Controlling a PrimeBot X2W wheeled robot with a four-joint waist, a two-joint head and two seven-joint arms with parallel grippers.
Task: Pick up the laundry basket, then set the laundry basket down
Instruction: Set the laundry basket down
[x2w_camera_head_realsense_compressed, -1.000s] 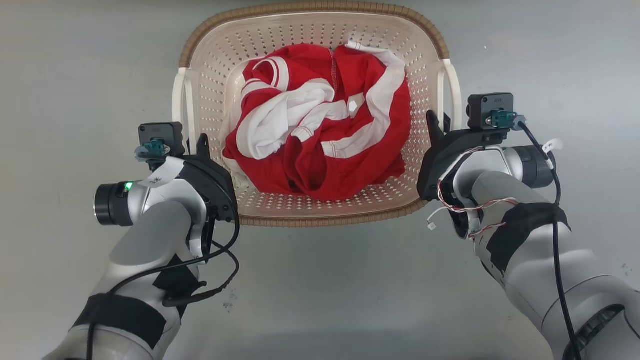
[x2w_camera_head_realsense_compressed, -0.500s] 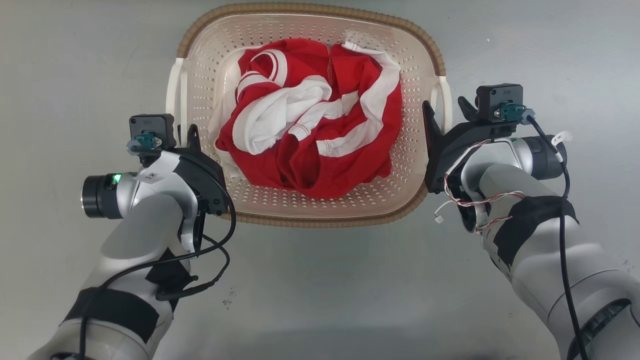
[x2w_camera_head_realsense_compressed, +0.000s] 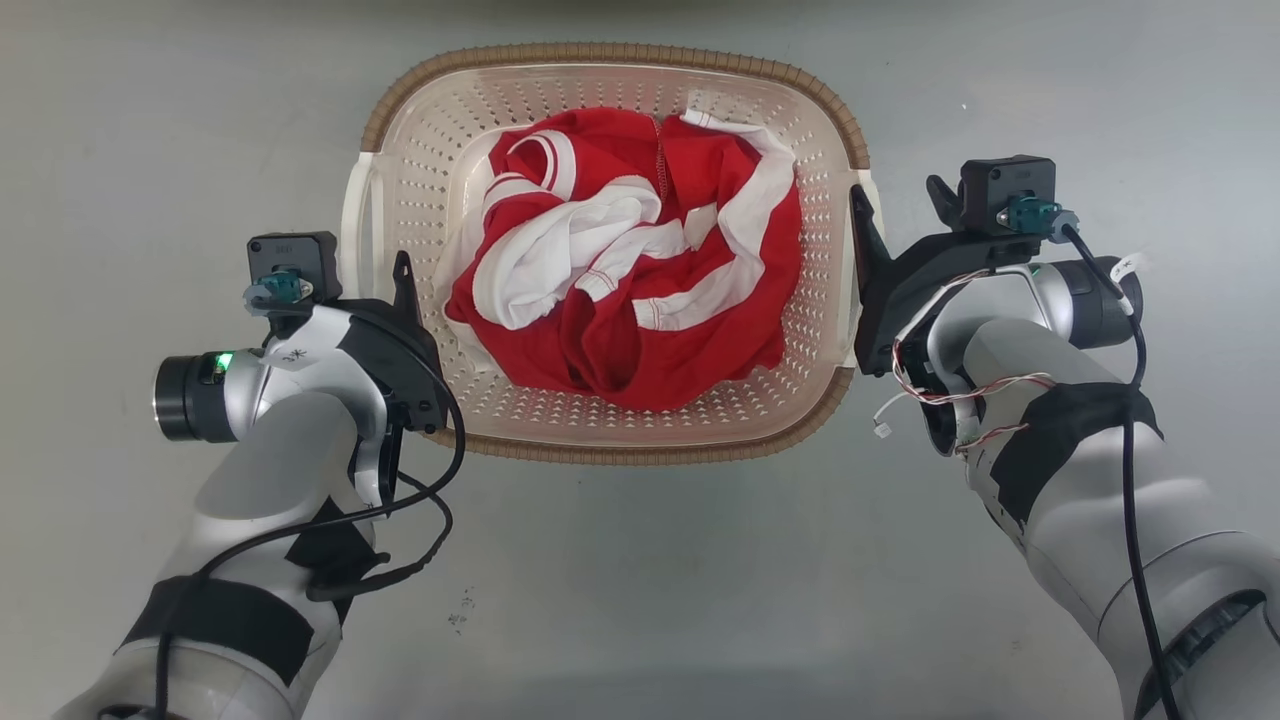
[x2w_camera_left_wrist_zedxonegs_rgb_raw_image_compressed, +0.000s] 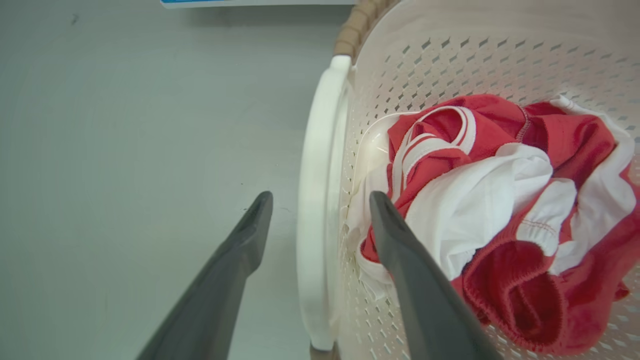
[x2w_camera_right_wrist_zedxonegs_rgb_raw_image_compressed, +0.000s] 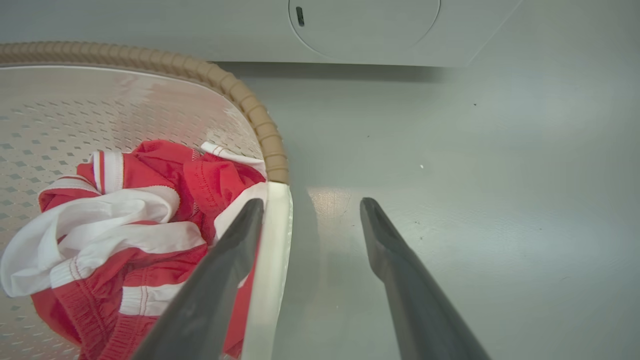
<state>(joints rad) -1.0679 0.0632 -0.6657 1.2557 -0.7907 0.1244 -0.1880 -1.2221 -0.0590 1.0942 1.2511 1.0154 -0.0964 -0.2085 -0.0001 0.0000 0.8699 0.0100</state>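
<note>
The laundry basket (x2w_camera_head_realsense_compressed: 610, 52) is cream and perforated with a brown woven-look rim, and it rests on the grey floor holding red and white clothing (x2w_camera_head_realsense_compressed: 640, 260). My left gripper (x2w_camera_head_realsense_compressed: 372, 272) is open. In the left wrist view, the left gripper (x2w_camera_left_wrist_zedxonegs_rgb_raw_image_compressed: 320, 200) straddles the white left handle (x2w_camera_left_wrist_zedxonegs_rgb_raw_image_compressed: 315, 215), one finger outside and one inside the basket wall. My right gripper (x2w_camera_head_realsense_compressed: 895, 195) is open too. The right wrist view shows the right gripper (x2w_camera_right_wrist_zedxonegs_rgb_raw_image_compressed: 310, 205) straddling the white right handle (x2w_camera_right_wrist_zedxonegs_rgb_raw_image_compressed: 275, 235), whose inner side lies close against the inside finger.
A white washing machine front (x2w_camera_right_wrist_zedxonegs_rgb_raw_image_compressed: 360, 25) with a round door stands just beyond the basket. Bare grey floor (x2w_camera_head_realsense_compressed: 640, 580) surrounds the basket on the near side and both flanks. My forearms and their cables flank it low in the head view.
The right gripper's fingers have spread apart off the handle. The basket looks smaller and farther below the head camera than a second ago. Both arms stay at its sides.
</note>
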